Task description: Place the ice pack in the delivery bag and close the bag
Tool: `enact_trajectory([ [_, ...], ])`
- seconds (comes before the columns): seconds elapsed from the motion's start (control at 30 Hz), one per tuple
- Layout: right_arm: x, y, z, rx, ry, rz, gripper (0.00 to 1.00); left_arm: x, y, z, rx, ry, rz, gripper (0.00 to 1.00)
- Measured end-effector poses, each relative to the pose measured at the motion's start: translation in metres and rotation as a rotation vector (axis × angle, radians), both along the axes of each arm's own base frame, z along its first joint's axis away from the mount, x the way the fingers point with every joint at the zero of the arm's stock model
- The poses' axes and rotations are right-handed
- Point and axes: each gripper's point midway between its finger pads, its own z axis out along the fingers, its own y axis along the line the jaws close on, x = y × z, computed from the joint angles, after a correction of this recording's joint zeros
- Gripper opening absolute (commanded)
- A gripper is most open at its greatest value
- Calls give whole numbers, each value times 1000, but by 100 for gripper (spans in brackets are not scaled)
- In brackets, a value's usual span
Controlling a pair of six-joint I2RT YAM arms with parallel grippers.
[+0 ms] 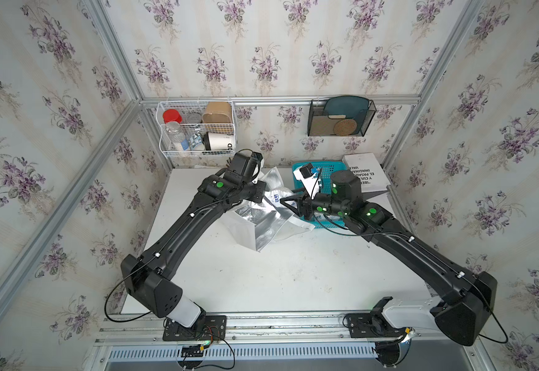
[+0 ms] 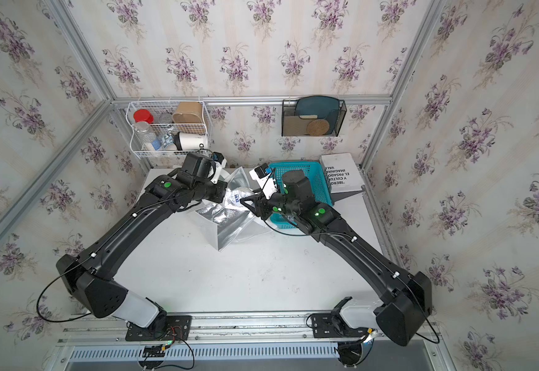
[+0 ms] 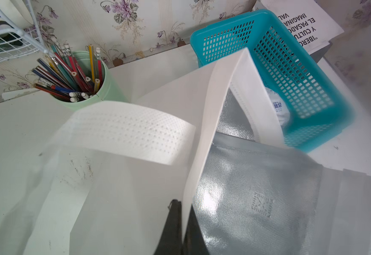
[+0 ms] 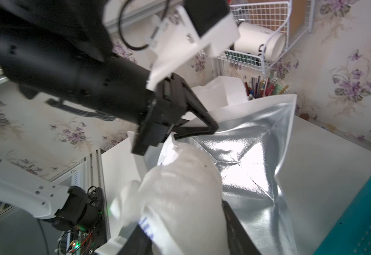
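Floral-papered walls (image 1: 261,48) enclose a white counter (image 1: 293,282) where, toward twelve o'clock, left jaws pinch open the rim of the delivery bag (image 1: 258,225) and right jaws, clamped on the ice pack (image 1: 276,196), hover at its mouth; insertion seems underway, needing a deeper push, then release.

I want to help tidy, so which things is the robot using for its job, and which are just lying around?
In use: white ice pack with blue print; white delivery bag with silver foil lining; left gripper; right gripper.
Lying about: blue plastic mesh basket; mint-green cup of pencils; white book with black lettering.
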Motion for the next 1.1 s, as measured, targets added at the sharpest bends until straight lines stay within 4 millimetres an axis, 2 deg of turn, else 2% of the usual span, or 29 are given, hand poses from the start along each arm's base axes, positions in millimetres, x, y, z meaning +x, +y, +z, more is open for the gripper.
enact_trajectory([
  [0.13,33,-2,-32,-115,50,-134,28,-6,0,-1,-7,6,-5,0],
  [0.3,73,-2,-40,-192,52,-268,29,-15,-3,-2,-29,23,-31,0],
  [0.43,91,0,-53,-239,56,-334,30,-16,-11,-5,-59,53,-40,0],
  [0.73,98,12,-87,-304,92,-349,34,-8,-19,-18,-94,130,9,0],
  [0.93,103,7,-99,-326,113,-387,45,-5,-20,-19,-109,164,48,0],
  [1.1,92,1,-97,-319,113,-376,61,-3,-19,-21,-116,176,68,0],
])
